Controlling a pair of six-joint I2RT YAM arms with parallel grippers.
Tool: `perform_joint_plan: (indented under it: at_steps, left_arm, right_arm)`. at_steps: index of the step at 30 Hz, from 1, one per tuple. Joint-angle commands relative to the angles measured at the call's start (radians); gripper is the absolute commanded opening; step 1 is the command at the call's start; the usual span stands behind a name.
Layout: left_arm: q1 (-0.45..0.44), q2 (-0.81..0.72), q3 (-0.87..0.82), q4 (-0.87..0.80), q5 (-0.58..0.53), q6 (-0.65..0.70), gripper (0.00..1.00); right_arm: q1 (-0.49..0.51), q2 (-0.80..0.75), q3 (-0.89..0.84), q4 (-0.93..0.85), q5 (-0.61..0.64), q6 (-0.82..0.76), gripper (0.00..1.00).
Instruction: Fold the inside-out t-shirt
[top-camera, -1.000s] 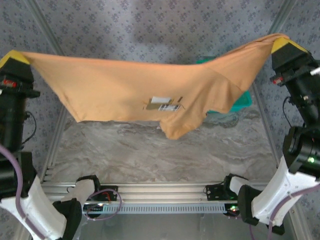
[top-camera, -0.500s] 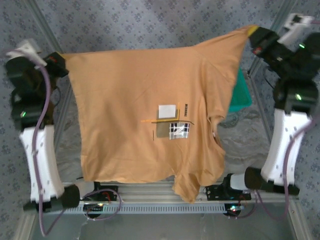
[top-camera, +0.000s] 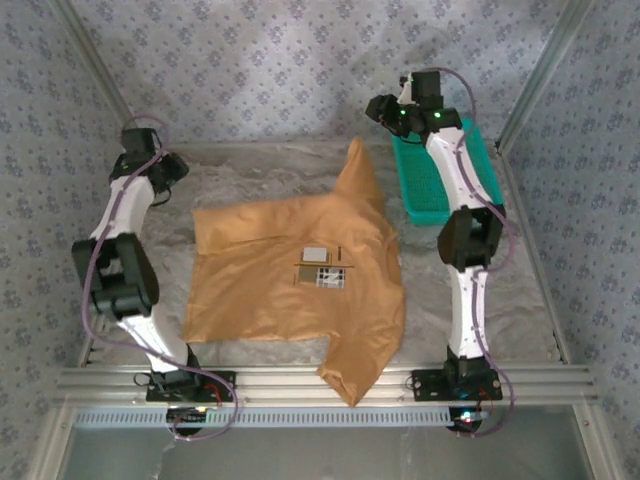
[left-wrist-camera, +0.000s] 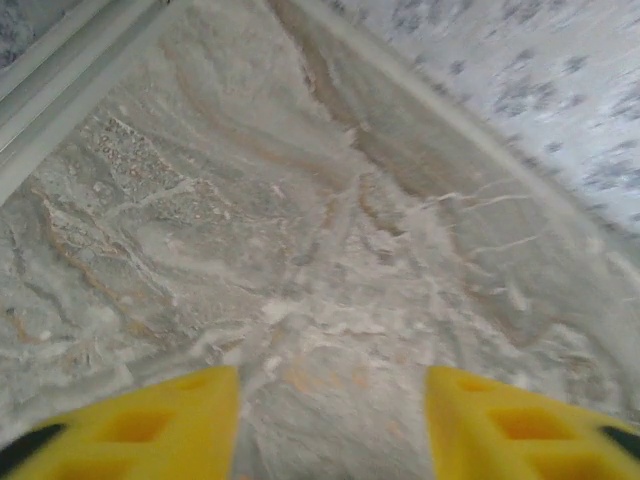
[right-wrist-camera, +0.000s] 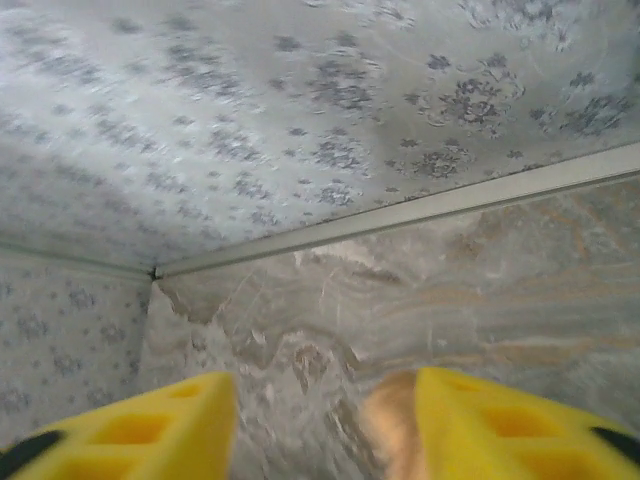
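The tan-orange inside-out t-shirt (top-camera: 270, 270) lies spread on the marble table, with small white labels (top-camera: 316, 256) near its middle. One corner (top-camera: 358, 160) points toward the back, and one sleeve (top-camera: 355, 365) reaches the front rail. My left gripper (top-camera: 172, 166) is at the back left, just beyond the shirt's far left corner. Its yellow fingers (left-wrist-camera: 170, 420) stand open over bare marble around the left gripper (left-wrist-camera: 332, 400). My right gripper (top-camera: 384, 108) is at the back, past the pointed corner. The right gripper (right-wrist-camera: 325, 410) is open, with a tan cloth tip (right-wrist-camera: 392, 430) beside its right finger.
A teal basket (top-camera: 440, 170) stands at the back right, close to the right arm. Patterned walls close the back and sides, and an aluminium rail (top-camera: 300, 382) runs along the front edge. Bare marble (top-camera: 250, 175) lies behind the shirt.
The shirt hung stretched between both shut grippers, then swung forward and down. Now it lies on the table, both grippers have opened and let go, and both arms reach toward the back.
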Motion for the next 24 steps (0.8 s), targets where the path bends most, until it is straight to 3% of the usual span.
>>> perform_joint_plan:
  at_steps: [1,7,11,15,19,24]
  left_arm:
    - [-0.001,0.004,0.072,-0.035,-0.055,-0.016,0.61]
    - [-0.05,-0.174,-0.103,-0.026,-0.027,-0.081,0.62]
    - [-0.155,-0.348,-0.364,0.075,0.097,-0.137,0.62]
    - [-0.216,-0.43,-0.566,0.181,0.216,-0.222,0.59]
    - [-0.234,-0.448,-0.673,0.222,0.196,-0.249,0.53]
    - [-0.23,-0.337,-0.667,0.236,0.159,-0.24,0.53]
  right_arm:
    - [0.013,0.074,0.191,-0.122,-0.044,0.058,0.65]
    - [0.039,-0.119,-0.138,-0.082,0.03,0.011,0.68]
    - [0.097,-0.321,-0.476,-0.061,0.066,-0.073,0.68]
    - [0.179,-0.456,-0.77,0.003,0.097,-0.111,0.68]
    - [0.233,-0.462,-0.898,0.015,0.129,-0.145,0.67]
    - [0.235,-0.4,-0.988,0.067,0.147,-0.101,0.65]
